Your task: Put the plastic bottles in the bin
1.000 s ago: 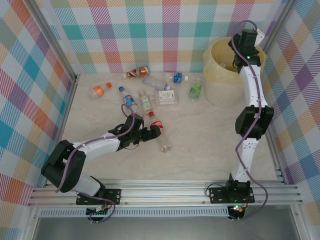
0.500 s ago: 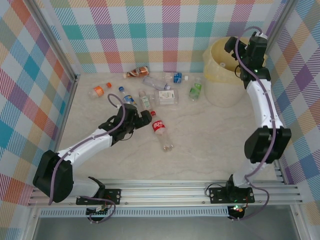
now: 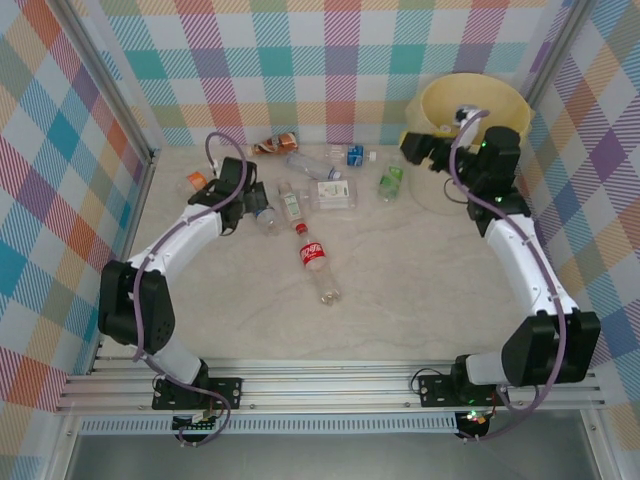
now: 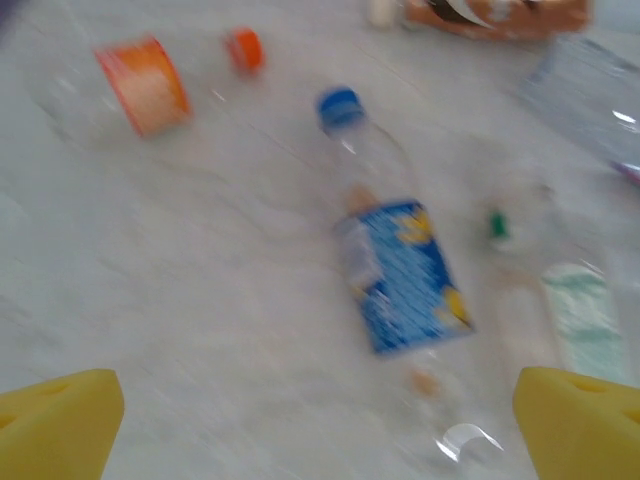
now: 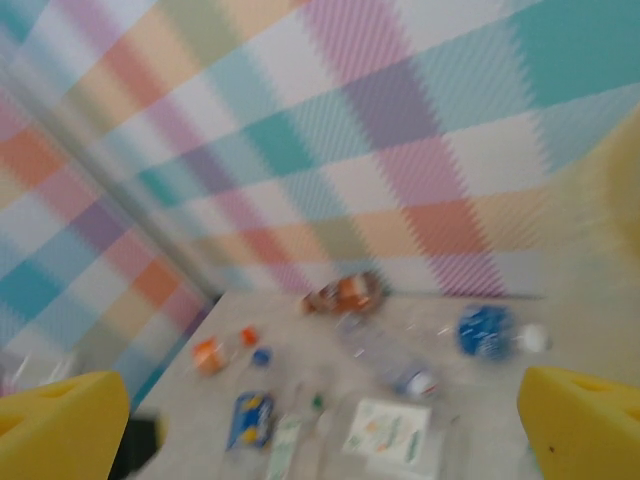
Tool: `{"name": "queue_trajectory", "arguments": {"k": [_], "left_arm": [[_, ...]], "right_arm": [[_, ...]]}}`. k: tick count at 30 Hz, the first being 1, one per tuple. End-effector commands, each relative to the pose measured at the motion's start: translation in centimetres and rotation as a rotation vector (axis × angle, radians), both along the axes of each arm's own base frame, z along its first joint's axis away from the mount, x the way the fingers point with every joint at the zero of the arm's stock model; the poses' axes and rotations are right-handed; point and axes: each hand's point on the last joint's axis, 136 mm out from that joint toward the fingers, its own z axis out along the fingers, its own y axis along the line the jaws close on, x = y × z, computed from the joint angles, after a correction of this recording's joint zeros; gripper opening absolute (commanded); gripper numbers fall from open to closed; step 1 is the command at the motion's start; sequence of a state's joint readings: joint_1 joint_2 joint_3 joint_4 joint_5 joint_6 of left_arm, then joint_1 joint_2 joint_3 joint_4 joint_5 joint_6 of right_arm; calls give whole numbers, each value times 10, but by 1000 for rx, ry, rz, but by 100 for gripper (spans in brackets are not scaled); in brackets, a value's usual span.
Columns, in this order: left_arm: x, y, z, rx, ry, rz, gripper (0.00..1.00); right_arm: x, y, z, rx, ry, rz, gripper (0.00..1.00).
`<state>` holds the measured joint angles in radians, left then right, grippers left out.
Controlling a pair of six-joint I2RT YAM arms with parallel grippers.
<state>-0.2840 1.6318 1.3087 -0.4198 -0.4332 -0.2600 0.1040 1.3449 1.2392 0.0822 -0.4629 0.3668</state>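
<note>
Bright, even, diffuse light fills the overhead view, which is sharp throughout. The pale table [image 3: 400, 290] carries only faint, soft-edged shadows and no harsh glare. The left wrist view is smeared by motion blur, leaving the blue-labelled bottle [image 4: 400, 275] soft and its print unreadable. The right wrist view is blurrier still, its plaid wall [image 5: 300, 150] streaked and washed out.

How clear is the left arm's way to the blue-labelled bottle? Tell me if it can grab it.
Probably yes. The left gripper is open high above the blue-labelled bottle, which lies on its side with nothing on it. The green-capped bottle close beside it might crowd one finger.
</note>
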Motion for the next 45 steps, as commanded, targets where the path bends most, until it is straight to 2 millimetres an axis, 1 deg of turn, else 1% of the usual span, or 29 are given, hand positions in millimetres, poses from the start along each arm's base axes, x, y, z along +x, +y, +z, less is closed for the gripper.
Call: {"name": "queue_trajectory", "arguments": {"k": [1,3,4,5,6,7,8,9,12,13,16,20,22,25,29,32,37,40,41,43,45], "left_arm": [[14,59,24,275,-6,58,100],[32,81,28,283,-42,71,100],[40,88,27,284,-41,63,100],[50,95,23,277,-28,46,100],[65,101,21,261,-44,24,100],[75,106,17,255,-41,3,100],[85,113,8,260,-37,-16,100],[94,114,0,258,-44,-60,100],[112,111,-32,193,-7,-233,100],[114,111,-44,166,34,-286,100],[117,119,-66,179,129,-351,100],[124,133,-79,235,174,-385,100],[129,144,-87,280,205,-383,100],[133,159,-99,318,252,-383,100],[133,172,-120,340,334,-420,100],[135,177,-132,361,381,-449,100],[142,177,-146,362,410,-487,98],[143,175,-154,344,421,-498,92],[143,174,-156,337,423,-496,88],[141,174,-160,324,430,-488,77],[140,174,-160,314,432,-471,63]], "right_arm": [[-43,33,15,-84,-162,170,100],[-51,39,7,-95,-139,196,100],[-53,39,3,-98,-124,199,100],[-55,39,-1,-98,-106,200,100],[-57,39,-3,-98,-98,195,100],[-57,38,-6,-101,-91,186,100],[-57,36,-9,-104,-84,175,100],[-57,34,-12,-111,-80,157,100],[-55,25,-15,-137,-82,97,100],[-55,22,-17,-143,-77,77,100],[-55,17,-21,-170,-58,48,100],[-54,13,-30,-199,-28,28,100],[-53,10,-32,-207,-23,13,100],[-52,8,-30,-209,-25,-4,100],[-52,4,-26,-225,-32,-28,100],[-53,-1,-23,-242,-37,-56,100],[-52,-6,-16,-246,-45,-85,100],[-51,-6,-14,-238,-45,-90,100],[-51,-6,-13,-235,-45,-93,100],[-50,-7,-13,-231,-41,-94,100],[-49,-6,-13,-232,-40,-93,100]]}}
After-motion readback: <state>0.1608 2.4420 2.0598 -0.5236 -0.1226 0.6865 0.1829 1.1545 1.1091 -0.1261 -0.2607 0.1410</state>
